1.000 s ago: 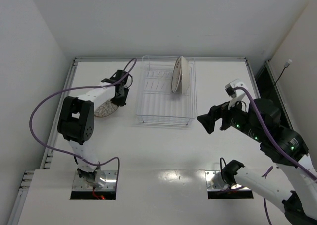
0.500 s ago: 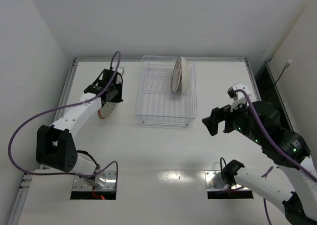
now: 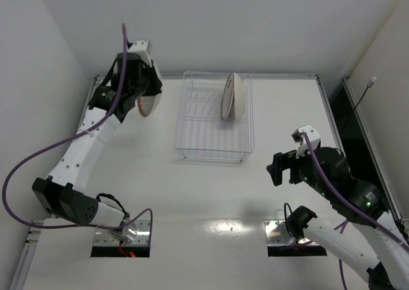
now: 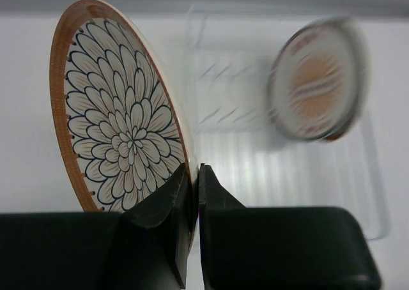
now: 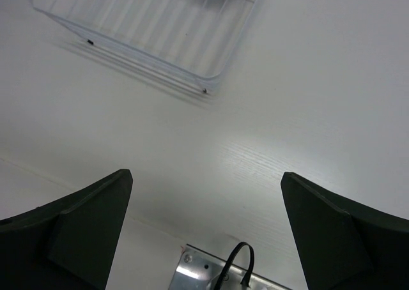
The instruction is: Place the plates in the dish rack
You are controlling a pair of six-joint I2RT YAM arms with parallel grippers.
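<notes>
Pinching the lower rim of a flower-patterned plate (image 4: 115, 111), the left gripper (image 4: 193, 175) has its jaws shut tight on it. It holds the plate upright and edge-on in the upper left of the overhead view, left of the dish rack (image 3: 211, 154), a pose that probably suits slotting it between dividers. The right gripper (image 5: 204, 178) hangs wide open and empty at lower right, likely kept clear. Counted: what look like two plates (image 3: 230, 97) standing in the rack's upper right and one aloft make three, with one rack.

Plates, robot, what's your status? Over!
Left end effector shut on flower plate, upright. Right end effector open, empty. Other plates standing in dish rack. Path clear.
</notes>
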